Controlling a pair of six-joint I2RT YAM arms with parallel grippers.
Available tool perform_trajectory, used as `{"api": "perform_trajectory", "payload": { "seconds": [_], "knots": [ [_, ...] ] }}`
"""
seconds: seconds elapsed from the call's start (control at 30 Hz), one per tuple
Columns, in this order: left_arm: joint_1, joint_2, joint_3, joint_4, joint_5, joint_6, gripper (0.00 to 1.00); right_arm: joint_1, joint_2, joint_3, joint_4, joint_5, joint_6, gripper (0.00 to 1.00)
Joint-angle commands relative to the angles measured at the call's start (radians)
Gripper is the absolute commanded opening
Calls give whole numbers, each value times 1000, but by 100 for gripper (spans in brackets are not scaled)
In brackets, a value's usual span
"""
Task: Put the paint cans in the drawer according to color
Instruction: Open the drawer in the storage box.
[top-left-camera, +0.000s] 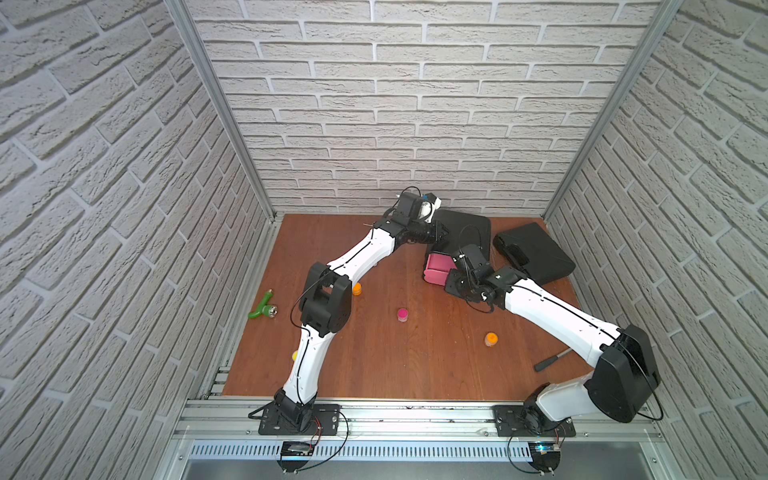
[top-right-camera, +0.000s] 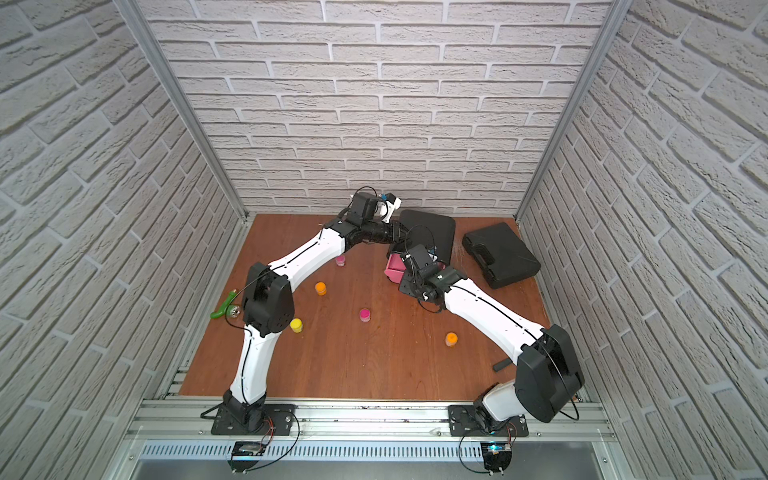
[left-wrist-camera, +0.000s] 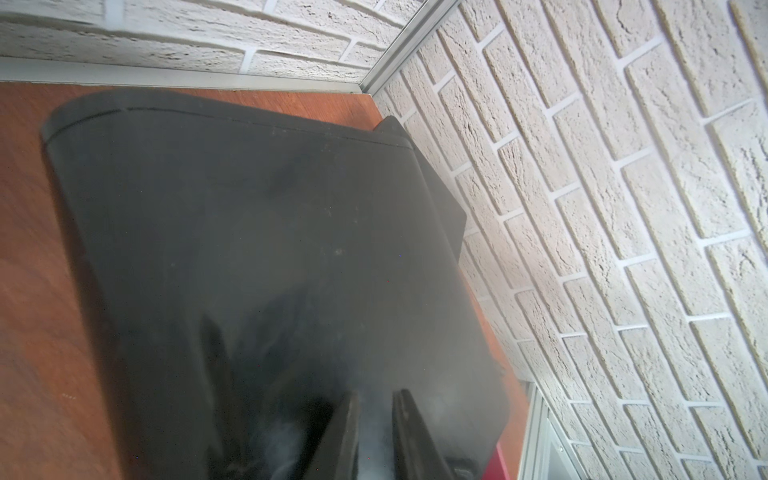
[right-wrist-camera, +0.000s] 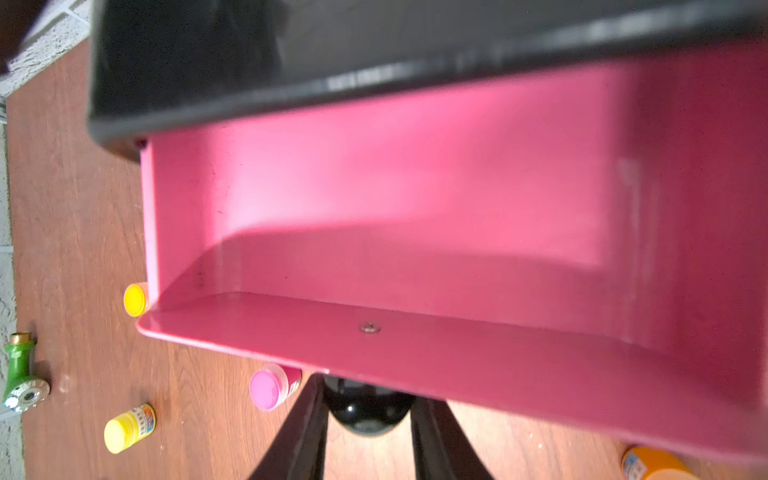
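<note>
Drawer (right-wrist-camera: 374, 345) at 1 o'clock on the surface (top-left-camera: 374, 374) is pulled out, with the right gripper (right-wrist-camera: 368, 399) clamped on its knob (right-wrist-camera: 365, 419). Left gripper (left-wrist-camera: 374, 432), at a narrow gap, hangs over the cabinet (left-wrist-camera: 249, 208) — paint cans (top-left-camera: 402, 316) lie loose at 5 to 8 o'clock from it.

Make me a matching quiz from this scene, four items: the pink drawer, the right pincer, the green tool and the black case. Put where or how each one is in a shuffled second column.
Column one:
1. pink drawer
2. right pincer
3. green tool
4. black case

Column two:
A. lying flat near the far right corner of the table
B. shut on the round black knob
C. pulled out, nothing seen inside
D. lying near the table's left edge

Pairs: 1-C, 2-B, 3-D, 4-A
</note>
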Motion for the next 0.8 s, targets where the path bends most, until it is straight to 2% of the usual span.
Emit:
{"api": "perform_trajectory", "payload": {
  "seconds": [0.0,0.17,0.27,0.4,0.53,0.67,0.77],
  "knots": [
    [-4,38,-67,-161,-54,18,21,35,-26,-40,-57,-13,53,23],
    [-6,30,-76,-159,-53,16,21,36,-33,-44,-53,-2,55,25],
    [-7,27,-74,-159,-53,16,21,36,-29,-38,-42,-7,57,29],
    [-7,21,-66,-162,-51,14,24,36,-29,-38,-55,-11,60,42],
    [-3,6,-41,-168,-34,12,33,36,-61,-22,-113,-14,40,64],
    [8,-10,15,-196,-16,4,37,37,-131,-1,-226,-57,7,75],
    [18,-47,24,-191,-14,-21,43,37,-235,-12,-326,-59,-9,80]
  ]
}}
